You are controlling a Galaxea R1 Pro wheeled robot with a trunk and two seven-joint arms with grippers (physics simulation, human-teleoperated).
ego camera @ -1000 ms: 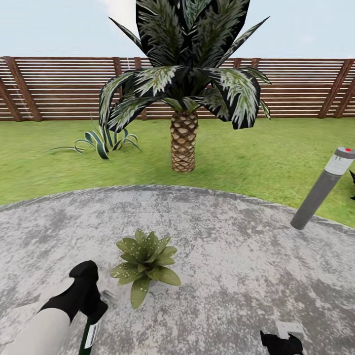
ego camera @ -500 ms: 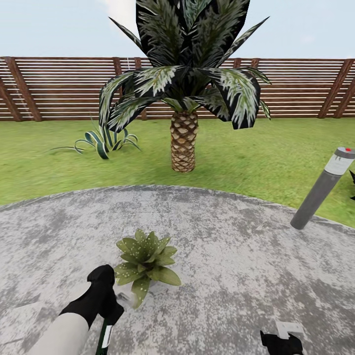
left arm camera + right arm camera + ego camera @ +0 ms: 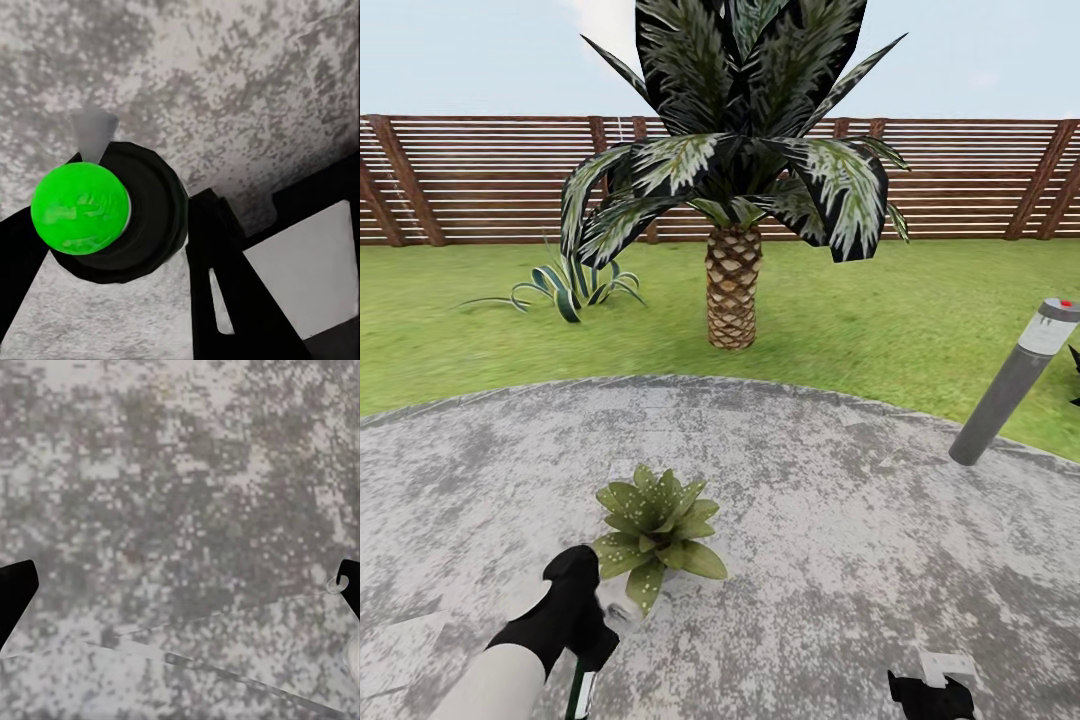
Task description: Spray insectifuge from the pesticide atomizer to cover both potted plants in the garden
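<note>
On the round grey patio, a potted plant with pointed, speckled green leaves stands just left of centre. My left gripper is shut on the pesticide atomizer, a slim dark bottle with a white label, close to the plant's near-left leaves. A small pale puff shows between gripper and leaves. In the left wrist view the pesticide atomizer's green-lit top sits between the black fingers, with a grey cone beyond it. My right gripper hangs open over bare paving, fingertips wide apart.
A tall palm stands on the lawn behind the patio, with a striped agave clump to its left. A leaning grey bollard stands at the patio's right edge. A brown slatted fence closes the back.
My left arm has moved right with the atomizer, ending close to the plant's near leaves. A pale puff now shows by the gripper. The right gripper has not moved.
</note>
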